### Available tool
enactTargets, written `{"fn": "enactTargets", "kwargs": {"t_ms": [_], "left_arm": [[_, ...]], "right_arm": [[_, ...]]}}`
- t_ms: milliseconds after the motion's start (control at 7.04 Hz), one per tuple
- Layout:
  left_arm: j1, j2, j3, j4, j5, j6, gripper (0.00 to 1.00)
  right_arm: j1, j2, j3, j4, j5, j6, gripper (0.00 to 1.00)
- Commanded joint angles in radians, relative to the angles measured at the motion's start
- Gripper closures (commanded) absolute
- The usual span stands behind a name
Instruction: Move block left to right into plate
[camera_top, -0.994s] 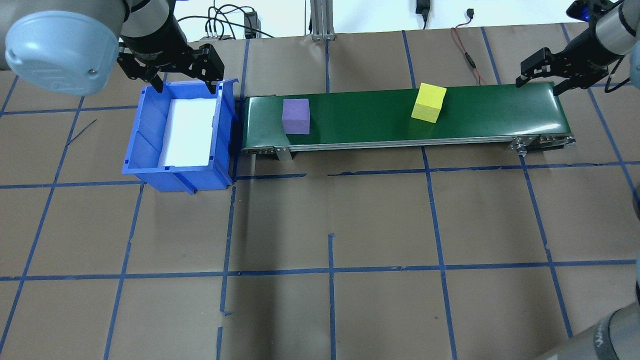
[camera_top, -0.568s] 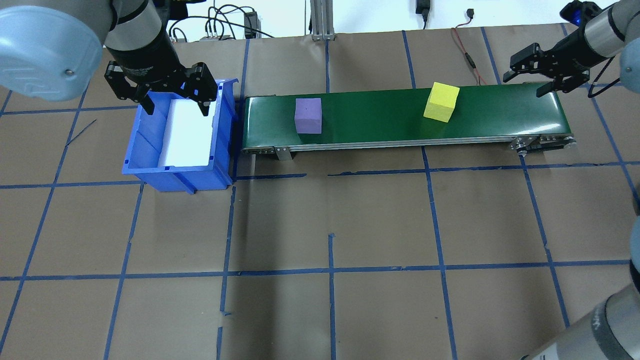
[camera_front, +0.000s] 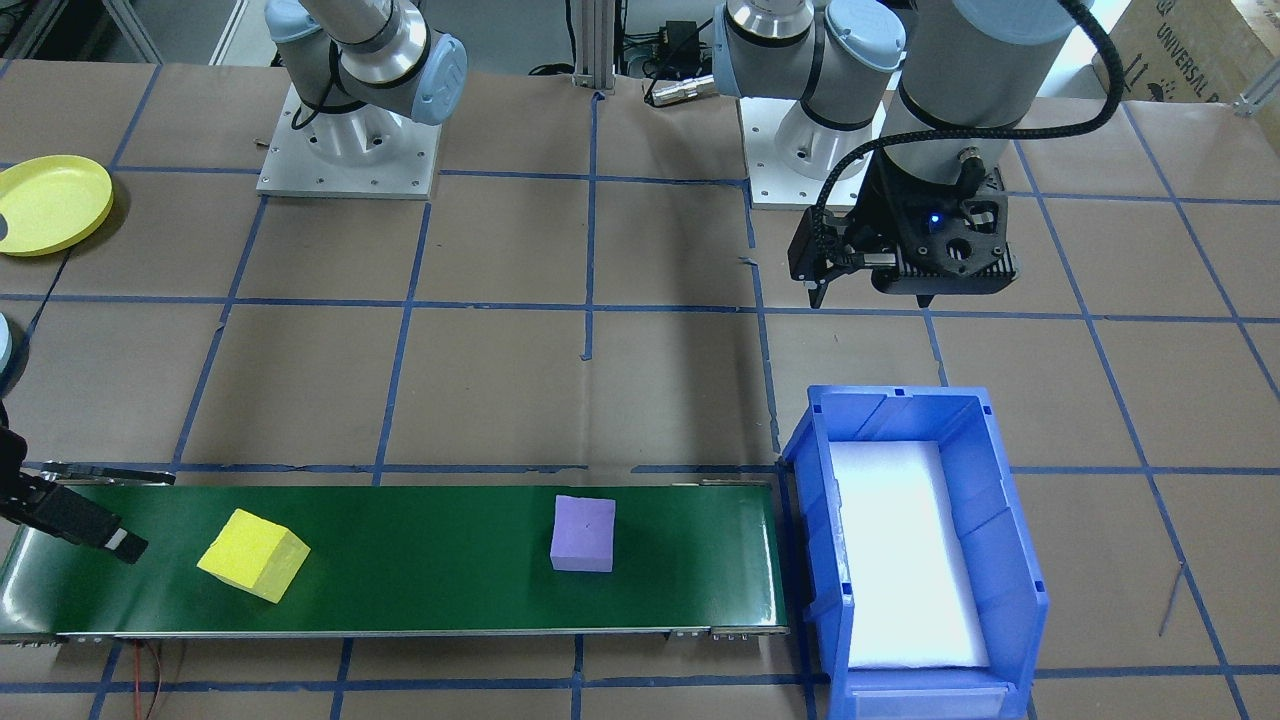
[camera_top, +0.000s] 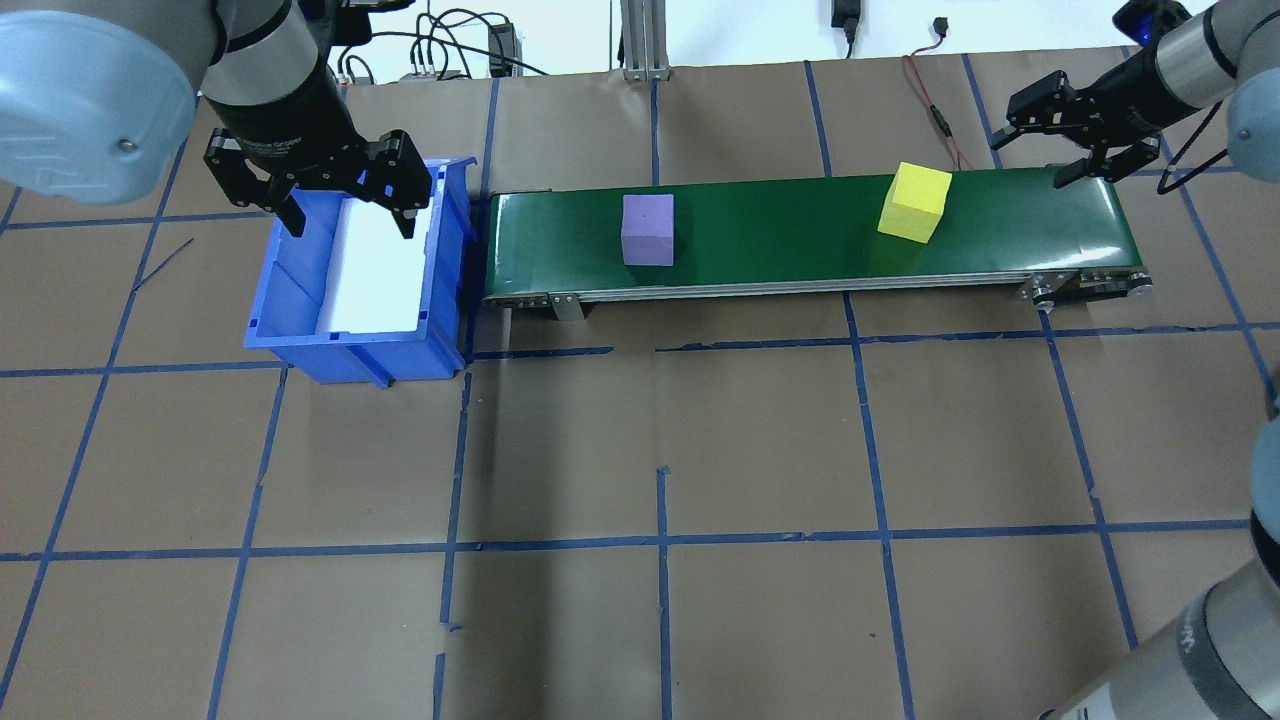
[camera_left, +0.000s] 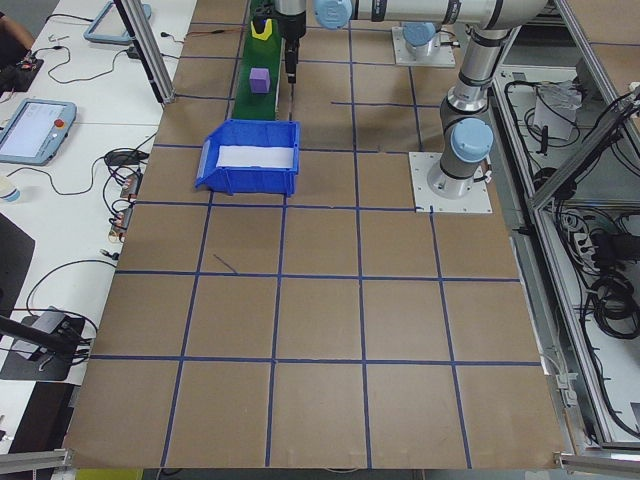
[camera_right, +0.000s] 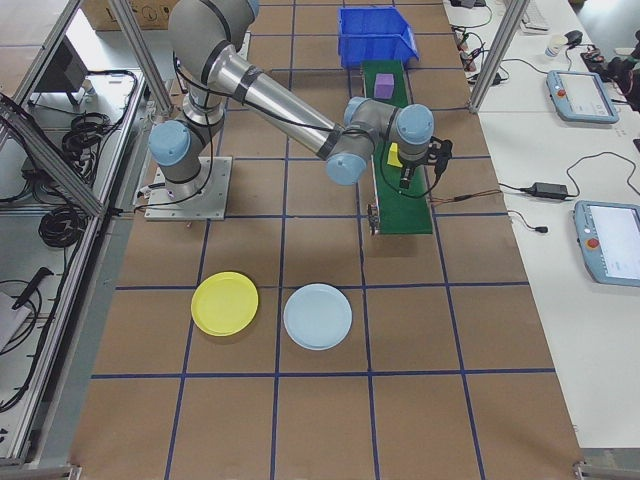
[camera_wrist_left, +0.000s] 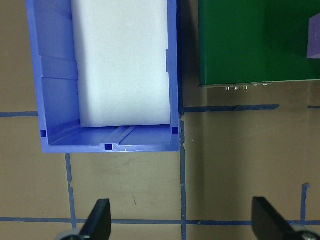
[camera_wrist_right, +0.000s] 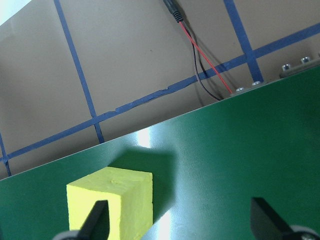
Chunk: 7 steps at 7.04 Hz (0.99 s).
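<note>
Both blocks have moved right along the belt (camera_top: 800, 225); yellow block (camera_top: 914, 202) now sits near the spread right gripper (camera_top: 1050, 135). Left gripper (camera_top: 345, 195), spread, hovers over the bin (camera_top: 300, 300).

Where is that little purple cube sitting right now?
In the overhead view the purple cube sits on the green belt, in its left half, between the blue bin and the yellow cube. Neither hand touches it.
</note>
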Motion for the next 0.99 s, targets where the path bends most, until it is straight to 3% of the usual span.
{"fn": "enactTargets", "kwargs": {"t_ms": [0,426,852], "left_arm": [[0.002,-0.001,0.000,0.001,0.000,0.007,0.00],[0.004,-0.001,0.000,0.001,-0.002,0.007,0.00],[0.004,-0.001,0.000,0.000,-0.002,0.005,0.00]], "right_arm": [[0.031,0.001,0.007,0.000,-0.009,0.022,0.00],[0.041,0.011,0.013,-0.001,-0.020,0.022,0.00],[0.041,0.065,0.005,-0.031,-0.106,0.013,0.00]]}}
